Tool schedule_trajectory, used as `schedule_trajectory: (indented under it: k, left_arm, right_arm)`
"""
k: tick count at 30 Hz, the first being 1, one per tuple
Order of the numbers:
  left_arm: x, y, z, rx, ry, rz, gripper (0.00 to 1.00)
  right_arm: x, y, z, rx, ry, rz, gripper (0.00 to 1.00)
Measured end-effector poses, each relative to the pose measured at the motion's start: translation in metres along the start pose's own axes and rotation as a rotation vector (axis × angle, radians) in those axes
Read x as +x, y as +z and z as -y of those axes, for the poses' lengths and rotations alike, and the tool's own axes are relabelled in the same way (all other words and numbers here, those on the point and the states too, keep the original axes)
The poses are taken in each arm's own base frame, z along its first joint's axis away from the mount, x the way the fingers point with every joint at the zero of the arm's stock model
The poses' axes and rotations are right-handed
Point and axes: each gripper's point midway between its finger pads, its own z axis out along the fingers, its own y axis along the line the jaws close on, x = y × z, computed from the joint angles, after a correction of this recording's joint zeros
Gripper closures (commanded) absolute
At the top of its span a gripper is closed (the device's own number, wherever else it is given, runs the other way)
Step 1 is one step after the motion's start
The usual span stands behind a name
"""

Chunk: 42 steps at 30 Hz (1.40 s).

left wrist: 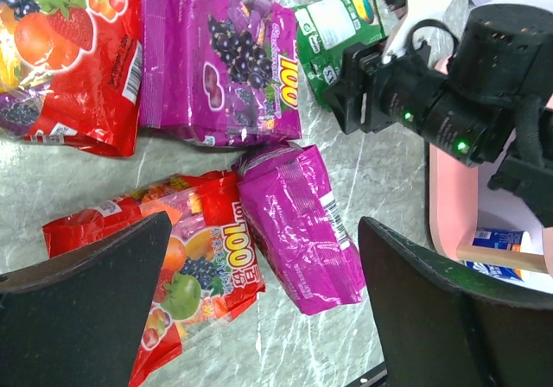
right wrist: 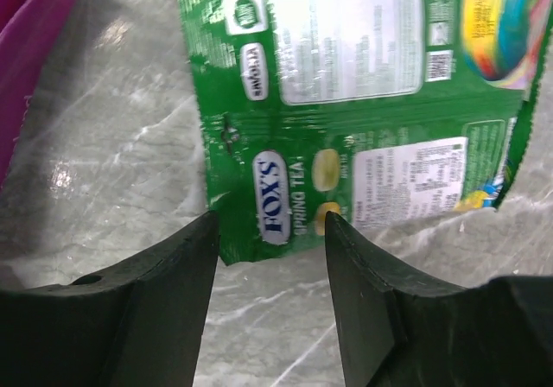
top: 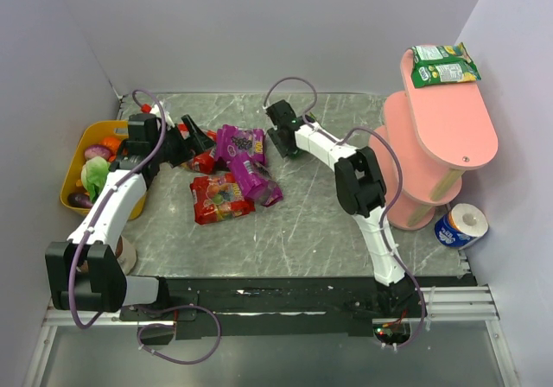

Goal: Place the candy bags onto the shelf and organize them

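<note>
Straddling with the right end effector (right wrist: 270,231), half narrowed and not yet pinching, the near edge of a green candy bag (right wrist: 363,102) flat on the surface (right wrist: 112,171) just below. Hovering with the left end effector (left wrist: 265,231), spread wide, over a purple bag (left wrist: 294,206) and a red bag (left wrist: 199,266) beneath. Noting two more green bags (top: 445,63) atop the shelf (top: 449,128), well right of both.

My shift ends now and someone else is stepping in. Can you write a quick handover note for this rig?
Left gripper: open, empty, above the pile of bags.
Right gripper: open, straddling the edge of a green bag on the table, not gripped yet.
Done: green bags lie on the shelf, top tier.
Left: that green bag, two purple bags and two red bags, all on the table.
</note>
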Motion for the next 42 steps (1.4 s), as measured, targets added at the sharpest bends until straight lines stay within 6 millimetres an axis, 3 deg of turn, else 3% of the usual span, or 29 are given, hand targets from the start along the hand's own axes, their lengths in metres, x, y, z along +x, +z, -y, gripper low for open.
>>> schedule_trajectory:
  k: [4, 15, 23, 31, 40, 42]
  left_arm:
    - [-0.001, 0.0, 0.002, 0.006, 0.002, 0.002, 0.04]
    - [-0.001, -0.001, 0.004, 0.015, 0.002, -0.003, 0.04]
    - [-0.002, -0.001, 0.005, 0.017, 0.003, -0.001, 0.04]
    - [-0.002, -0.001, 0.005, 0.017, 0.003, -0.001, 0.04]
    - [-0.002, -0.001, 0.005, 0.016, 0.003, -0.002, 0.04]
    - [-0.002, -0.001, 0.005, 0.016, 0.003, -0.001, 0.04]
  right_arm:
    - [0.003, -0.002, 0.005, -0.032, 0.056, -0.023, 0.41]
    - [0.035, 0.001, -0.003, -0.166, 0.177, -0.17, 0.41]
    - [0.028, 0.002, -0.013, -0.199, 0.26, -0.157, 0.39]
    - [0.022, 0.006, -0.011, -0.175, 0.545, -0.139, 0.41]
    - [0.013, 0.008, -0.011, -0.158, 0.943, -0.14, 0.62]
    - [0.011, 0.007, -0.015, -0.166, 0.993, -0.146, 0.74]
